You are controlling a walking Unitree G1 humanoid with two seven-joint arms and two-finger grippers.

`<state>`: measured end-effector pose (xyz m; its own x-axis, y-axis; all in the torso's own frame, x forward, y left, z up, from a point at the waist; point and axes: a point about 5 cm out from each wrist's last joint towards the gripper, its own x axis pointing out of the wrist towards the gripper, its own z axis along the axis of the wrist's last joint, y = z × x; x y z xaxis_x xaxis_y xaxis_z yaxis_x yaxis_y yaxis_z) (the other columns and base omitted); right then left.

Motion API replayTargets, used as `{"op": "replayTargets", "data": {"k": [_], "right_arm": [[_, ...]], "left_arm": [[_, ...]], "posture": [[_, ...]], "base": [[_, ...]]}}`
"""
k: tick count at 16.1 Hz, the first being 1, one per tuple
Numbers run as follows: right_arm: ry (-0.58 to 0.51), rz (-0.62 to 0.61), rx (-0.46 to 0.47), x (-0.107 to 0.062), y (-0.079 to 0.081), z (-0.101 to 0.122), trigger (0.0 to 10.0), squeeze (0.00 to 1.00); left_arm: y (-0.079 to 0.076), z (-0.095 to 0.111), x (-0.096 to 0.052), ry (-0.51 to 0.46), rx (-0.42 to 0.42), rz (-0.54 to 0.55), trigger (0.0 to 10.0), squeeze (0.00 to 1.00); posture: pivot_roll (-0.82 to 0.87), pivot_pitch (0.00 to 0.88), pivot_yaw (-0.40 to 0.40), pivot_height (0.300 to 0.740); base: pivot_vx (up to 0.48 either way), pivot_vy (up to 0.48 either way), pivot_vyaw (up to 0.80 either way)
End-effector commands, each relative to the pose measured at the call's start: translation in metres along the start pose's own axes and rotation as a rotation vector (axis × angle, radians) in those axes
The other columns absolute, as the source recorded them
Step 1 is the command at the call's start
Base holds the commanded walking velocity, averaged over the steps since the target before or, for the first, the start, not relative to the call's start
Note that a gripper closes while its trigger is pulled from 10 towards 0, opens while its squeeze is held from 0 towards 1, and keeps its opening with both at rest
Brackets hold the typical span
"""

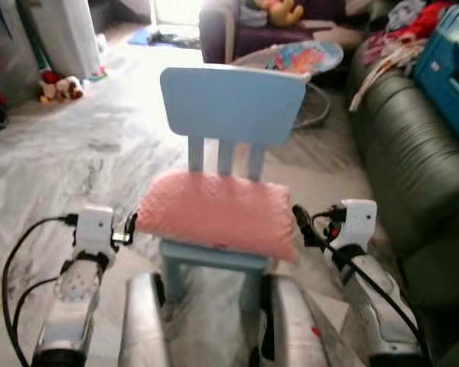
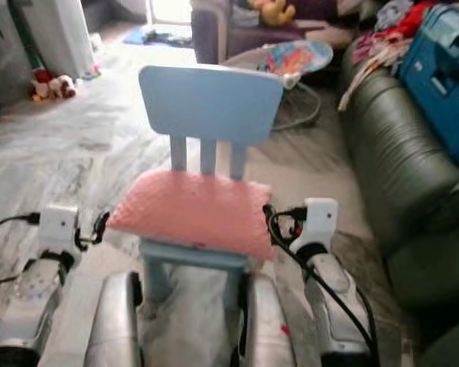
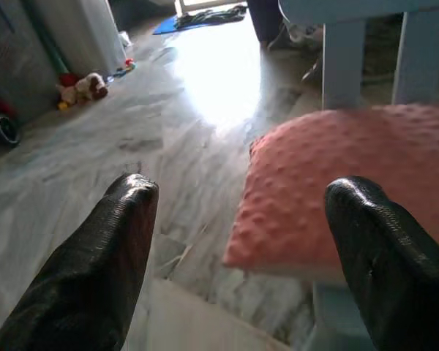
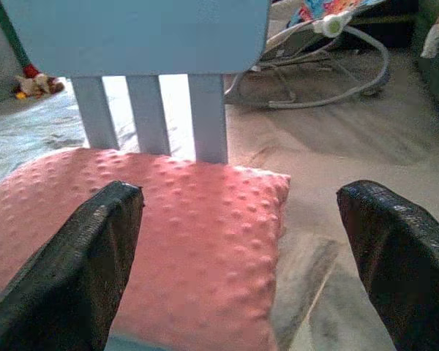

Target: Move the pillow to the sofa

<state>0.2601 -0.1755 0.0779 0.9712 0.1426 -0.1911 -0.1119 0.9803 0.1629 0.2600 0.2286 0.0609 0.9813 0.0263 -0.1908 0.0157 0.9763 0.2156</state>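
the pink pillow [image 1: 214,214] lies flat on the seat of a small light-blue chair [image 1: 231,103] straight ahead of the robot, its ends hanging a little past the seat on both sides. the left gripper [image 1: 130,227] sits just beside the pillow's left end and the right gripper [image 1: 300,222] just beside its right end; both are spread wide and hold nothing, as the wrist views show, with a pillow corner lying between the fingers [image 3: 117,241] of the left one and the right one's fingers [image 4: 95,241] straddling the other end. the dark green sofa [image 1: 413,168] stands off to the right, cluttered further back with clothes and a blue box [image 1: 447,65]. to do this step well, i would push both grippers in a bit further so the fingers get well over the pillow's edges, close them together, and lift evenly so the soft pillow doesn't sag or drag on the chair back. no brand, label or writing can be read anywhere.
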Motion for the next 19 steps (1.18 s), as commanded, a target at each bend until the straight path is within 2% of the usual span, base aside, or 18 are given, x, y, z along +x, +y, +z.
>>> {"op": "replayTargets", "data": {"k": [1, 13, 14, 15, 16, 19], "right_arm": [[0.001, 0.006, 0.000, 0.000, 0.000, 0.001, 10.0, 0.00], [0.001, 0.006, 0.000, 0.000, 0.000, 0.001, 10.0, 0.00], [0.041, 0.086, 0.025, 0.017, 0.013, -0.002, 10.0, 0.00], [0.079, 0.181, 0.060, 0.037, 0.030, -0.003, 10.0, 0.00], [0.090, 0.219, 0.059, 0.042, 0.035, -0.002, 10.0, 0.00], [0.081, 0.232, 0.060, 0.044, 0.039, -0.002, 10.0, 0.00]], "left_arm": [[0.002, 0.010, 0.005, -0.033, 0.018, 0.004, 10.0, 0.00], [0.002, 0.010, 0.005, -0.033, 0.018, 0.004, 10.0, 0.00], [-0.001, 0.014, 0.019, -0.020, 0.017, 0.022, 10.0, 0.00], [-0.005, 0.020, 0.037, -0.001, 0.017, 0.040, 10.0, 0.00], [-0.008, 0.021, 0.042, 0.009, 0.015, 0.046, 10.0, 0.00], [-0.013, 0.020, 0.042, 0.010, 0.006, 0.047, 10.0, 0.00]], "posture": [[0.00, 0.000, -0.073, 0.492], [0.00, 0.000, -0.073, 0.492], [0.01, 0.168, -0.087, 0.487], [0.02, 0.172, -0.089, 0.487], [0.02, 0.175, -0.091, 0.487], [0.01, 0.175, -0.098, 0.468]], "base": [[0.000, 0.000, 0.00], [0.000, 0.000, 0.00], [0.000, 0.000, 0.00], [0.000, 0.000, 0.00], [0.000, 0.000, 0.00], [0.000, 0.000, 0.00]]}}
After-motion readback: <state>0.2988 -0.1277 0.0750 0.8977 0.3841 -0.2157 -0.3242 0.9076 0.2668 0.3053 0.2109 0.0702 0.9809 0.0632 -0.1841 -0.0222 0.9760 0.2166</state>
